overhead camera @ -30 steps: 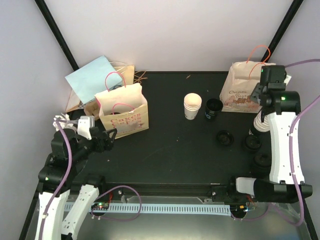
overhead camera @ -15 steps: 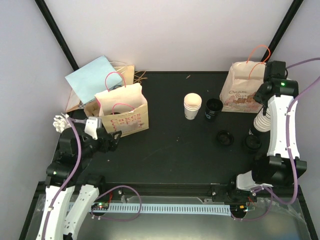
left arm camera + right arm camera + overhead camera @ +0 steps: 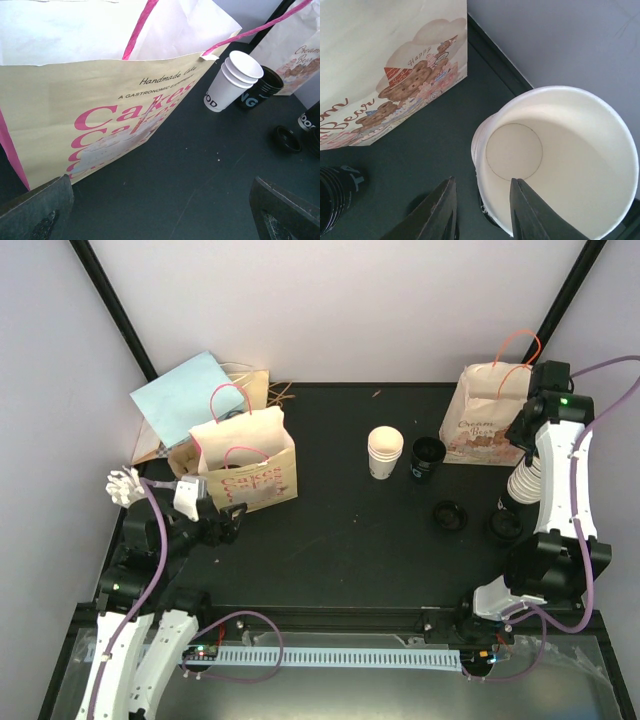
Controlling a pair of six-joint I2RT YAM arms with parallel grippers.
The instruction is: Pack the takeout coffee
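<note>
The stack of white cups [image 3: 521, 485] stands at the right, just on the near side of the bear bag [image 3: 483, 425]. Since a second ago the right gripper [image 3: 482, 182] has narrowed astride the top rim; whether it pinches I cannot tell. Its arm [image 3: 560, 490] stands steeper. The left gripper [image 3: 228, 515], wide open, faces the Cakes bag [image 3: 250, 470].

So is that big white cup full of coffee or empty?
Empty: the right wrist view looks straight into the white cup and its bare bottom shows, no liquid.
</note>
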